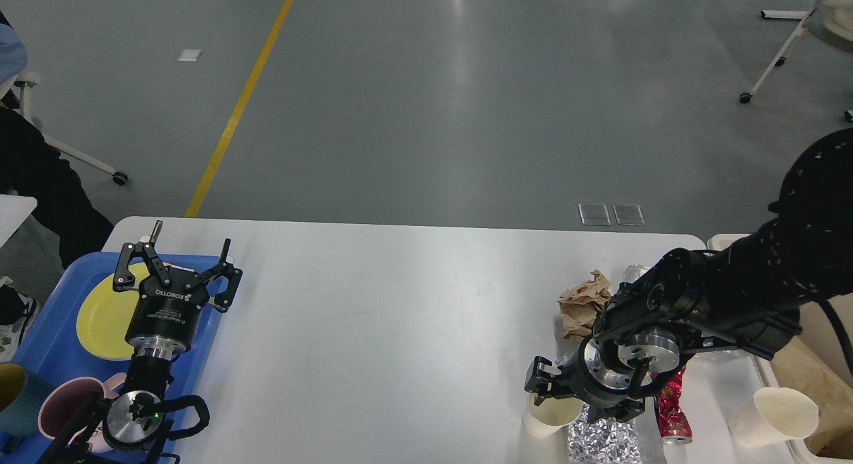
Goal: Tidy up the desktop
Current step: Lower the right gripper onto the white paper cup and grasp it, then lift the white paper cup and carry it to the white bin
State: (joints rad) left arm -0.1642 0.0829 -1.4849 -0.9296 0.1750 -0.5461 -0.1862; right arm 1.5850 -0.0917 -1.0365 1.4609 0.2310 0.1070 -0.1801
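Cup [545, 421], foil [603, 441], can [668, 411] under right arm [720, 311]

At the left edge of the desktop [400, 304] you see a tray [40, 344]; a plate [100, 317] lies in it, and two mugs [56, 411] stand nearer to you. At the right side, a crumpled paper [583, 304] lies behind a foil sheet [600, 441]. A cup [548, 421] stands left of the foil, a can [670, 411] right of it, then another cup [773, 417]. A bin [816, 357] stands at the right edge.
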